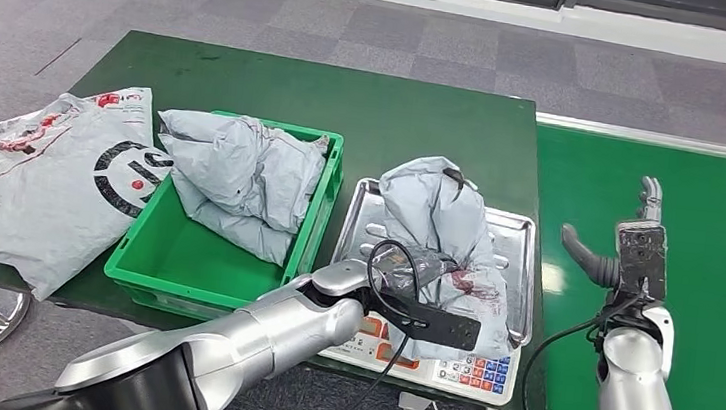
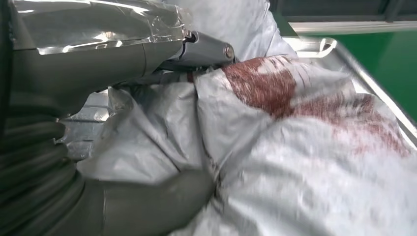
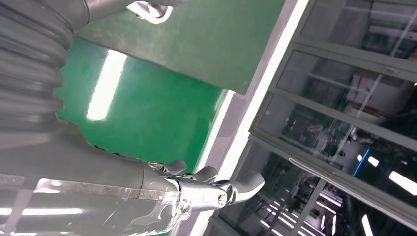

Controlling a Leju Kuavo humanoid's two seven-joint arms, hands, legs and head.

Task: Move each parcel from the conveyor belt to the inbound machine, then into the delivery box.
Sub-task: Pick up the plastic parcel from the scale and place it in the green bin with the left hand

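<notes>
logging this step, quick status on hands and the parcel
Left hand grips the grey parcel on the scale tray. Right hand open above the green belt. Green box already holds a parcel; nothing blocking.

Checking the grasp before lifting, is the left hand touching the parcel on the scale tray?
Touching: the left wrist view shows the left hand with its thumb pressed into the grey parcel.
</notes>
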